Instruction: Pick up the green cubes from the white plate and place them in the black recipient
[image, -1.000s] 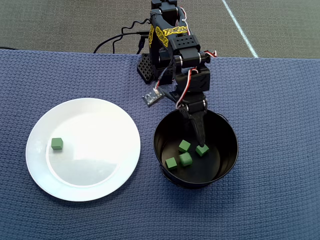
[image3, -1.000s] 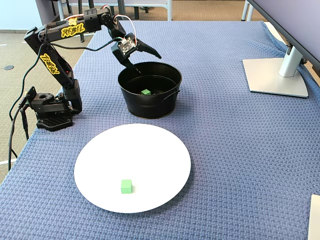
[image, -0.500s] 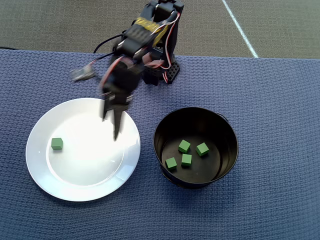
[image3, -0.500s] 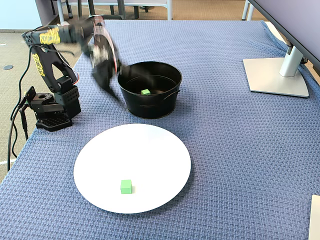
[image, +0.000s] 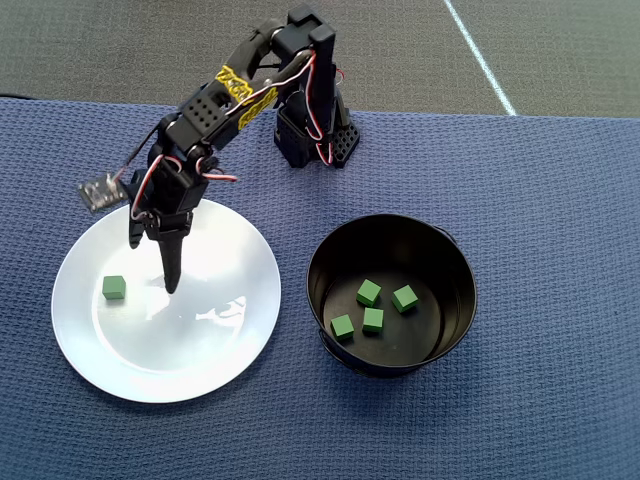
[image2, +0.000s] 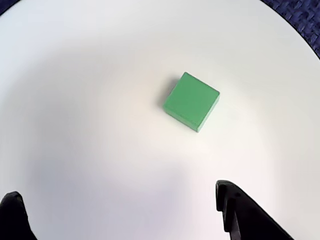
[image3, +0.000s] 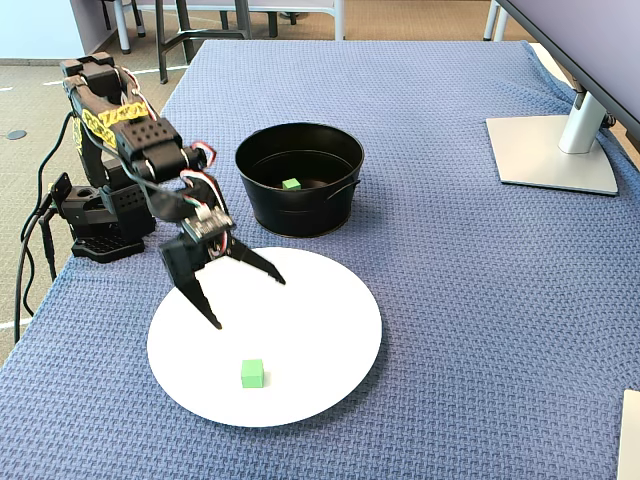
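Now white plate (image: 210, 360) holds one green cube (image: 114, 288); black pot (image: 330, 250) holds four cubes (image: 373, 320); tool (image3: 248, 300) spread.

- The white plate (image3: 330, 310) lies bare around its single green cube (image3: 252, 373), open from every side.
- The black recipient (image3: 300, 205) rises beside the plate, its mouth unobstructed.

Readable text: none in any view
Arm's yellow band (image: 247, 92): dark marks, too small to read
Green cube (image2: 192, 101): plain faces
White plate (image3: 330, 300): unmarked
Black pot (image: 330, 252): unmarked
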